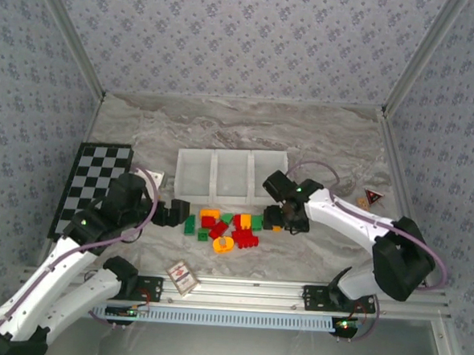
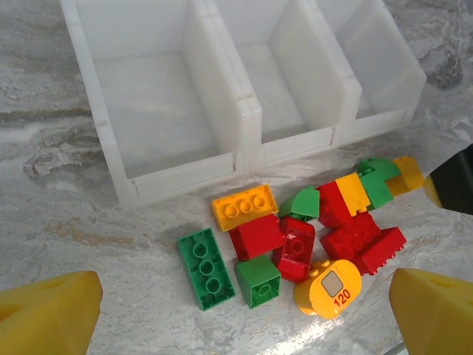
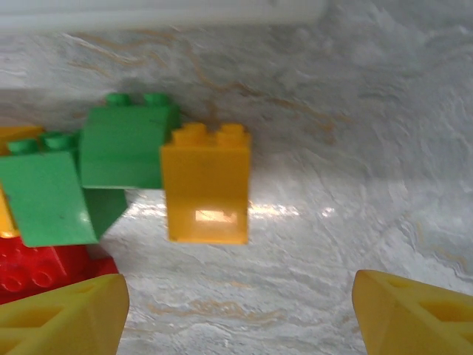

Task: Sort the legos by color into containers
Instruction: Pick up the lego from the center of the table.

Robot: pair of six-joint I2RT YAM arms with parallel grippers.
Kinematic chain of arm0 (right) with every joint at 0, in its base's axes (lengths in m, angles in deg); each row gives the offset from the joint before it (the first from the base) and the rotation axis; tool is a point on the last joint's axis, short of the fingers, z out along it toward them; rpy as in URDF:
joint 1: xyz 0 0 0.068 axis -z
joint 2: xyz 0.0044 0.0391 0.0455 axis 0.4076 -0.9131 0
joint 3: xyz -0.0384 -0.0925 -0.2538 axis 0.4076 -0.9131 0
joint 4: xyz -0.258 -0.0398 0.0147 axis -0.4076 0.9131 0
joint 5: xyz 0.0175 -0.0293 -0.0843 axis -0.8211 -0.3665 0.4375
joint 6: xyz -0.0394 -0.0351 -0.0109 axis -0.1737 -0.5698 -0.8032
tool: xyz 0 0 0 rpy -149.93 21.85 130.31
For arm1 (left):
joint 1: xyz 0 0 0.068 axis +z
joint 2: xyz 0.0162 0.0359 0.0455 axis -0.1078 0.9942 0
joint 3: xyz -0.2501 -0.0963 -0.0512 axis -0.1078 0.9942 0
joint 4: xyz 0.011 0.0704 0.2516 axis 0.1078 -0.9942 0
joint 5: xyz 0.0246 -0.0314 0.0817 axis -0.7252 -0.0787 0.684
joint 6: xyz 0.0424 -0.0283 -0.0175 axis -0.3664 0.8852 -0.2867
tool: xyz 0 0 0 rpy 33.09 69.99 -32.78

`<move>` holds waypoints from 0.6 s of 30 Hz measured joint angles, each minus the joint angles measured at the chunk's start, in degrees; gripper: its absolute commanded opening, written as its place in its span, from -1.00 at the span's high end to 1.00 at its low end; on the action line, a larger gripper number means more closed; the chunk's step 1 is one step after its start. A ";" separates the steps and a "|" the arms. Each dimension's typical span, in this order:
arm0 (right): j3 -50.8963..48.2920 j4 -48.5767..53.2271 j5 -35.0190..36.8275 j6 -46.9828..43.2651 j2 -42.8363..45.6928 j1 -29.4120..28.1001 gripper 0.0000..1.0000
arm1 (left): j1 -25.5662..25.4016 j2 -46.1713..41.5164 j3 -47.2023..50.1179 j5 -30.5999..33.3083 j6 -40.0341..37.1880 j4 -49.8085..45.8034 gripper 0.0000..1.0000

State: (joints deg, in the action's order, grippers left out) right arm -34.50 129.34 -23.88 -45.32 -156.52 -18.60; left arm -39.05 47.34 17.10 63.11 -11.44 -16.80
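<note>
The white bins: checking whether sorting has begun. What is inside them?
Nothing shows inside the three white bins: bare floors. The walls cover part of the middle and right floors. The legos lie on the table in front.

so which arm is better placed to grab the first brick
Right, probably: the right end effector hangs open just over the yellow brick; the left end effector sits further back from the pile.

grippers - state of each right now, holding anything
left gripper: jaws open, holding nothing
right gripper: jaws open, holding nothing; a yellow brick lies just ahead, untouched
</note>
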 measured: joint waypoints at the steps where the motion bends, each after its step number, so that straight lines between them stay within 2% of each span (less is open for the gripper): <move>1: 0.92 0.02 0.04 -0.35 -0.96 -0.20 -0.57 | -0.22 -0.61 0.07 0.44 0.00 0.02 -1.00; 11: 4.17 0.11 0.22 -2.56 -7.34 -1.27 -0.43 | -1.81 -3.50 0.63 2.56 -0.02 0.13 -1.00; 18: 4.17 0.33 0.22 -3.15 -7.98 -1.64 -0.30 | -2.03 -3.50 0.96 3.17 0.00 0.13 -0.99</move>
State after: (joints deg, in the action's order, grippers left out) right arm -30.33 129.67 -23.66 -48.47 -164.50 -20.24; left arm -41.08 43.84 18.06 66.28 -11.44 -16.67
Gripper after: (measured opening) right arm 0.665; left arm 0.997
